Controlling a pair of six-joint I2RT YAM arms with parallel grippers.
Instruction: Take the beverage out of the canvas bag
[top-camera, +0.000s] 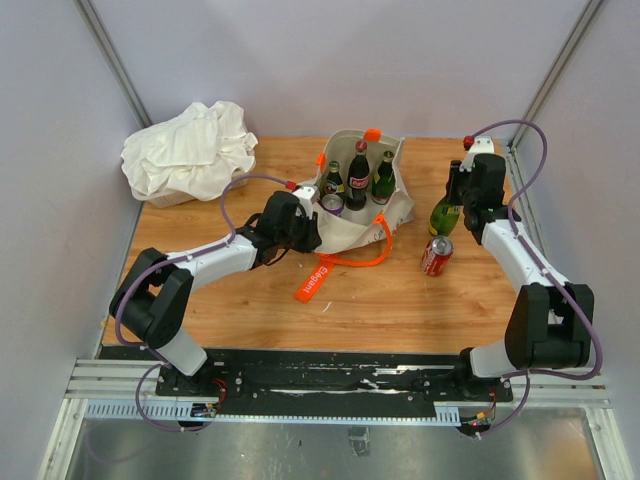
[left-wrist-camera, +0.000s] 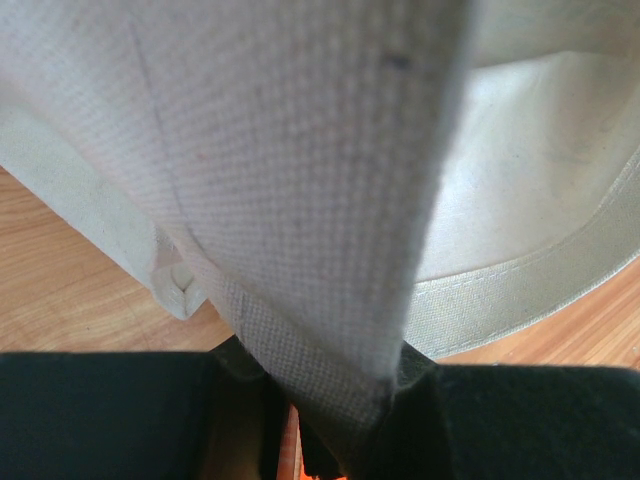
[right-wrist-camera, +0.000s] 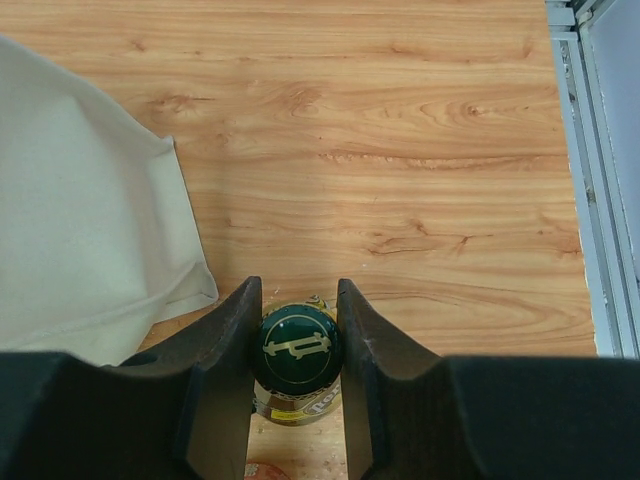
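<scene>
While your right gripper (top-camera: 460, 192) is clenched on the neck of a green bottle (top-camera: 443, 216), just under its cap, that bottle is already outside the canvas bag (top-camera: 352, 232). It stands to the right of the bag, roughly upright and apart from the cloth. You cannot tell from these views whether its base rests on the table (top-camera: 250, 300) or hangs just above it. A red can (top-camera: 437, 256) sits just near of it on the wood, also clear of the bag.

Your left gripper (top-camera: 305, 228) is pinched tight on the bag's left rim. Its wrist view shows a fold of canvas caught between the black fingers, so it looks to be bracing the mouth open.

The bag sits at the far middle of the table, with its orange strap (top-camera: 345, 262) trailing toward you. Inside it you can see a dark bottle with a red cap (top-camera: 357, 178), a second green bottle (top-camera: 383, 180) to its right, a smaller bottle (top-camera: 332, 182) to its left and a purple-topped can (top-camera: 332, 204) nearest the left fingers.

By my reading, the extraction of this one drink is essentially done. What is left is to set it down firmly and let go. If every drink must come out, four more wait inside.
</scene>
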